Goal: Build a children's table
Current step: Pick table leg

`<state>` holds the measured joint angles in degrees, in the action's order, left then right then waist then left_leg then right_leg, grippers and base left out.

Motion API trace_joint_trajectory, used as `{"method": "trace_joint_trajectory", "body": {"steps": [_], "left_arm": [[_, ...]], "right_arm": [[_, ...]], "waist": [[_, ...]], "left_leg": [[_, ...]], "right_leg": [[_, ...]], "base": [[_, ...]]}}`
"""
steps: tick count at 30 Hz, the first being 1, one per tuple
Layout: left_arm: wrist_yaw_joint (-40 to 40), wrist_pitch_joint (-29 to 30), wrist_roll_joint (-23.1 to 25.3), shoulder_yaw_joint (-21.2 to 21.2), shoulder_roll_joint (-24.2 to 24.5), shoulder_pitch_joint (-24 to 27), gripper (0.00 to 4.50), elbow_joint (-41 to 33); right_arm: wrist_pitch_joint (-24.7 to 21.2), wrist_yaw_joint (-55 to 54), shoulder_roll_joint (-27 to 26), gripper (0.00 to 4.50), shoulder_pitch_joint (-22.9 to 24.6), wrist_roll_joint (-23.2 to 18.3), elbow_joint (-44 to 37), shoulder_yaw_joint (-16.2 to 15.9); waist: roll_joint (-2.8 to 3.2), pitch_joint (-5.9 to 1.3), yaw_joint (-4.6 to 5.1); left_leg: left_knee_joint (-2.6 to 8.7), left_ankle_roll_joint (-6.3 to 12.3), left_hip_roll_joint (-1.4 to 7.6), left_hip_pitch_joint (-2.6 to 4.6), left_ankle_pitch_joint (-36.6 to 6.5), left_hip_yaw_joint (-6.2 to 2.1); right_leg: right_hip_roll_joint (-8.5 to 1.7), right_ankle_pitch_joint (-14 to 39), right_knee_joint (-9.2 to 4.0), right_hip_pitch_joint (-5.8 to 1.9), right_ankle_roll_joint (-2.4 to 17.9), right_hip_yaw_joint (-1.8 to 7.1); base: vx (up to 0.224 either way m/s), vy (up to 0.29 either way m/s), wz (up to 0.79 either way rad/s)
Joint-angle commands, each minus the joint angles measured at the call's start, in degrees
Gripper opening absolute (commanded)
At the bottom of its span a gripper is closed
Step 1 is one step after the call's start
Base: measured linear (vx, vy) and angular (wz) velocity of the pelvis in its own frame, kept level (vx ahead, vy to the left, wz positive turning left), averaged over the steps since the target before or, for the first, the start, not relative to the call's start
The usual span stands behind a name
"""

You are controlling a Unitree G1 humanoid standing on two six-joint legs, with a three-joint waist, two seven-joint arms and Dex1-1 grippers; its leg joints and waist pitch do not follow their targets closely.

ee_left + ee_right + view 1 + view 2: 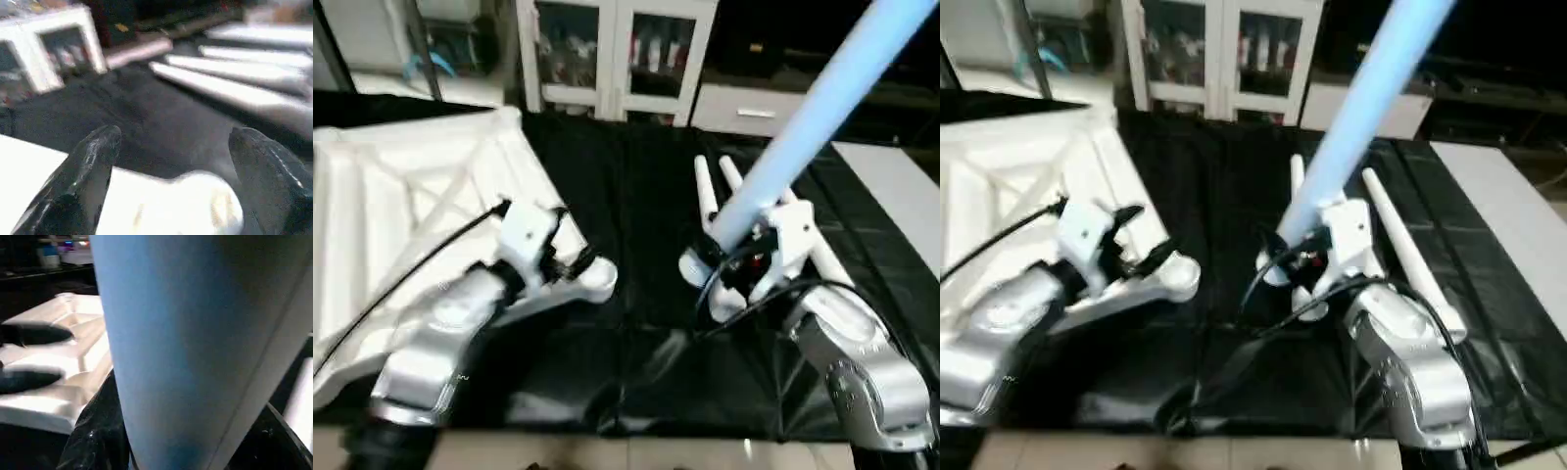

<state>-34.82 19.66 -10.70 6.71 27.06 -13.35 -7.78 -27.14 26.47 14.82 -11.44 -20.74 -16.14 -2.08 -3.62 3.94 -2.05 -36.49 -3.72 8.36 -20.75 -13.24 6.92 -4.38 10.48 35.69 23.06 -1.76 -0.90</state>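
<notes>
Head views, step: the right gripper is closed around one long tapered plastic tube leg and holds it up, slanting up and away to the right. I think this leg goes into a corner hole next.
Head views, table top: the white plastic table top with crossed ribs lies upside down on the left, on the black cloth.
Head views, left gripper: spread wide, holding nothing, at the top's right edge.
Head views, spare legs: lying just behind and beside the right gripper.
Left wrist view: two black fingers stand wide apart over a smooth round white corner.
Right wrist view: the leg looks smooth and round.
Next move, my guess: tip the leg's end down and steer it left to a round corner hole.
</notes>
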Motion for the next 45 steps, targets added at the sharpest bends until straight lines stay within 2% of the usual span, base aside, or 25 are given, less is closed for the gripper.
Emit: {"method": "trace_joint_trajectory", "body": {"steps": [1, 2, 3, 4, 5, 7, 8, 9, 10, 11, 12, 13, 15, 17, 20, 22, 23, 25, 27, 28, 31, 35, 38, 41, 45], "left_arm": [[-5.4, 0.2, -1.1, 1.9, 1.0, 0.1, 4.46, 1.1], [-6.3, 0.3, -1.4, 2.1, 1.4, 0.1, 4.46, 1.3], [-13.3, 0.5, -2.3, 4.0, 4.9, -0.6, 4.46, 3.8], [-14.2, 0.5, -2.4, 4.2, 5.4, -0.7, 4.46, 4.2], [-16.7, 0.6, -2.2, 5.2, 6.8, -1.4, 4.46, 5.8], [-19.7, -0.4, 0.0, 6.9, 8.7, -4.3, 4.46, 11.3], [-20.4, -1.0, 0.9, 7.3, 9.1, -5.3, 4.46, 13.1], [-20.6, -1.1, 1.1, 7.4, 9.2, -5.5, 4.46, 13.6], [-19.5, -1.1, 3.7, 7.9, 9.3, -7.9, 4.46, 17.9], [-19.5, -1.1, 3.7, 7.9, 9.3, -7.9, 4.20, 17.9], [-18.9, -1.0, 4.2, 7.8, 9.2, -8.7, 4.12, 19.0], [-18.8, -0.3, 4.0, 7.5, 9.1, -9.4, 4.12, 19.9], [-19.0, 0.5, 3.2, 7.1, 9.0, -10.0, 4.07, 20.3], [-19.5, 1.6, 2.0, 6.6, 9.0, -10.4, 3.68, 20.2], [-20.6, 2.9, 1.2, 6.2, 8.7, -11.5, 3.58, 21.3], [-20.9, 4.7, 1.4, 6.1, 8.5, -12.1, 3.20, 21.9], [-21.7, 6.0, 1.7, 6.4, 8.7, -12.4, 3.20, 21.9], [-21.9, 6.7, 2.0, 6.7, 9.0, -12.5, 3.12, 21.7], [-22.0, 7.7, 2.4, 7.1, 9.6, -12.5, 3.02, 21.5], [-22.1, 8.4, 2.7, 7.5, 10.3, -12.4, 2.81, 21.1], [-22.6, 9.8, 3.2, 8.2, 11.8, -12.3, 2.69, 20.1], [-23.5, 12.4, 3.6, 8.2, 13.6, -12.1, 2.37, 17.8], [-23.6, 12.9, 3.5, 8.0, 13.7, -12.0, 2.11, 17.3], [-23.8, 14.1, 3.0, 8.0, 14.2, -11.1, 1.91, 15.5], [-23.5, 14.3, 3.4, 8.3, 14.3, -10.1, 1.45, 15.0]], "right_arm": [[0.6, 0.7, 0.9, 1.86, -1.1, -0.6, 1.1, 0.6], [0.7, 0.7, 1.0, 1.86, -1.2, -0.6, 1.3, 0.6], [-0.1, 1.9, 1.3, 1.86, -2.3, -1.7, 2.7, 1.1], [-0.2, 2.1, 1.4, 1.86, -2.5, -1.8, 2.9, 1.2], [-0.5, 2.8, 1.7, 1.86, -2.9, -2.1, 3.4, 1.3], [-0.7, 4.5, 2.4, 1.86, -4.0, -2.1, 4.6, 1.0], [-0.7, 5.1, 2.7, 1.86, -4.4, -2.1, 5.0, 0.9], [-0.7, 5.3, 2.8, 1.86, -4.5, -2.0, 5.0, 0.8], [-0.7, 6.8, 3.7, 1.86, -5.1, -1.7, 5.6, 0.0], [-0.7, 6.8, 3.7, 1.86, -5.1, -1.7, 5.6, 0.0], [-0.7, 7.3, 3.8, 1.86, -5.3, -1.7, 5.7, -0.3], [-0.7, 7.6, 3.9, 1.86, -5.5, -1.6, 5.8, -0.6], [-0.7, 8.0, 4.0, 1.86, -5.6, -1.8, 6.0, -1.0], [-0.9, 8.4, 4.1, 1.86, -5.6, -2.2, 5.9, -1.4], [-1.2, 9.2, 4.1, 1.86, -5.7, -2.3, 6.1, -1.7], [-1.4, 9.4, 4.2, 1.86, -5.7, -2.3, 6.2, -1.8], [-1.5, 9.8, 4.2, 1.86, -5.8, -2.3, 6.3, -2.0], [-1.5, 9.9, 4.3, 1.86, -5.9, -2.2, 6.3, -2.2], [-1.2, 10.2, 4.4, 1.86, -5.9, -1.9, 6.3, -2.4], [-1.0, 10.4, 4.5, 1.86, -5.9, -1.8, 6.3, -2.6], [-0.9, 10.8, 4.8, 1.86, -5.9, -1.6, 6.3, -3.0], [-1.0, 11.1, 4.9, 1.86, -6.0, -1.5, 6.1, -3.3], [-0.9, 11.2, 4.8, 1.86, -6.1, -1.5, 6.2, -3.4], [-0.9, 11.4, 4.7, 1.86, -6.3, -1.3, 6.5, -3.5], [-0.8, 11.6, 4.5, 1.86, -6.5, -1.1, 6.7, -3.7]], "waist": [[0.83, -2.19, 0.16], [0.74, -2.21, 0.06], [0.33, -2.23, 0.03], [0.68, -2.30, 0.05], [0.67, -2.36, 0.27], [0.71, -2.19, 0.13], [0.68, -2.29, 0.19], [0.67, -2.32, 0.18], [0.67, -2.34, 0.15], [0.70, -2.41, 0.04], [1.04, -2.39, -0.11], [0.78, -2.31, 0.04], [0.82, -2.54, -0.09], [0.84, -2.55, -0.15], [0.75, -2.74, -0.38], [0.77, -2.85, -0.50], [0.73, -2.85, -0.60], [0.69, -3.20, -0.77], [0.75, -3.56, -0.92], [0.64, -3.71, -1.01], [0.47, -3.74, -1.33], [0.35, -3.26, -1.37], [0.55, -2.91, -1.38], [0.52, -2.73, -1.53], [0.49, -2.84, -1.54]], "left_leg": [[6.41, -3.57, 2.97, 1.07, -25.2, -1.02], [6.49, -3.54, 3.05, 0.98, -24.5, -0.99], [6.60, -3.30, 3.03, 0.86, -23.7, -0.86], [6.75, -3.20, 2.89, 0.56, -23.4, -0.96], [6.91, -3.38, 2.99, 0.21, -22.9, -0.99], [6.91, -3.39, 2.90, 0.66, -23.8, -0.75], [6.83, -3.43, 2.88, 0.80, -24.3, -0.72], [6.89, -3.56, 3.00, 0.64, -24.0, -0.85], [7.04, -3.66, 3.15, 0.36, -23.3, -0.91], [6.94, -3.63, 3.17, 0.54, -23.1, -0.81], [6.84, -3.60, 3.18, 0.77, -22.7, -0.69], [7.00, -3.61, 3.24, 0.42, -22.5, -0.72], [6.92, -3.59, 3.28, 0.47, -21.7, -0.65], [6.97, -3.40, 3.39, 0.30, -20.7, -0.62], [6.80, -2.53, 3.34, 0.27, -17.3, -0.11], [6.66, -2.18, 3.48, 0.38, -15.3, 0.41], [6.64, -2.15, 3.49, 0.41, -15.0, 0.56], [6.46, -1.86, 3.63, 0.14, -11.3, 0.94], [6.20, -1.05, 3.59, 0.08, -6.0, 1.21], [5.97, -0.11, 3.44, 0.18, -2.8, 1.45], [5.71, 2.15, 3.25, 0.13, 1.8, 1.84], [6.19, 1.84, 3.54, 0.31, -2.4, 2.08], [6.59, -0.07, 3.83, 0.64, -7.2, 2.20], [6.92, -1.31, 4.05, 0.66, -9.9, 2.17], [6.95, -1.63, 3.97, 0.55, -9.6, 2.17]], "right_leg": [[-3.18, 33.2, -5.96, -0.66, 5.2, 1.46], [-3.25, 32.3, -5.98, -0.71, 5.4, 1.48], [-3.19, 30.9, -5.94, -0.63, 5.8, 1.52], [-3.22, 30.4, -5.51, -0.84, 6.1, 1.52], [-3.21, 29.3, -5.35, -1.14, 6.3, 1.43], [-3.05, 29.5, -5.67, -0.57, 6.3, 1.44], [-3.16, 30.4, -5.76, -0.54, 6.2, 1.46], [-3.41, 30.2, -5.65, -0.78, 6.4, 1.46], [-3.52, 29.7, -5.58, -1.05, 6.7, 1.39], [-3.48, 29.1, -5.56, -0.87, 6.8, 1.41], [-3.58, 27.9, -5.48, -0.68, 7.4, 1.58], [-3.56, 27.7, -5.45, -0.96, 7.7, 1.48], [-3.70, 26.6, -5.27, -0.96, 8.4, 1.53], [-3.75, 24.9, -5.08, -1.13, 9.1, 1.58], [-3.57, 20.7, -4.69, -1.22, 10.3, 1.65], [-3.34, 17.9, -4.41, -1.16, 11.2, 1.66], [-3.30, 17.5, -4.37, -1.13, 11.3, 1.66], [-3.26, 13.2, -3.81, -1.53, 12.0, 1.63], [-3.01, 5.5, -3.05, -1.90, 13.2, 1.50], [-2.76, 0.7, -2.68, -2.04, 14.1, 1.44], [-2.67, -4.8, -2.31, -2.36, 15.8, 1.47], [-2.86, 1.3, -2.93, -2.28, 15.6, 1.61], [-2.82, 8.6, -3.62, -1.80, 14.2, 1.67], [-2.90, 12.6, -3.91, -1.58, 12.8, 1.73], [-2.78, 12.1, -3.84, -1.52, 12.1, 1.70]], "base": [[-0.075, -0.003, 0.04], [-0.075, -0.003, 0.04], [-0.060, 0.000, 0.04], [-0.052, 0.005, -0.02], [-0.052, 0.005, -0.02], [0.000, 0.000, 0.00], [0.000, 0.000, 0.00], [0.000, 0.000, 0.00], [0.000, 0.000, 0.00], [0.000, 0.000, 0.00], [0.000, 0.000, 0.00], [0.000, 0.000, 0.00], [0.000, 0.000, 0.00], [0.000, 0.000, 0.00], [0.000, 0.000, 0.00], [0.000, 0.000, 0.00], [0.000, 0.000, 0.00], [0.065, -0.013, 0.00], [0.073, -0.009, -0.02], [0.072, -0.005, -0.03], [0.045, -0.004, -0.02], [0.000, 0.000, 0.00], [0.000, 0.000, 0.00], [0.000, 0.000, 0.00], [0.000, 0.000, 0.00]]}}
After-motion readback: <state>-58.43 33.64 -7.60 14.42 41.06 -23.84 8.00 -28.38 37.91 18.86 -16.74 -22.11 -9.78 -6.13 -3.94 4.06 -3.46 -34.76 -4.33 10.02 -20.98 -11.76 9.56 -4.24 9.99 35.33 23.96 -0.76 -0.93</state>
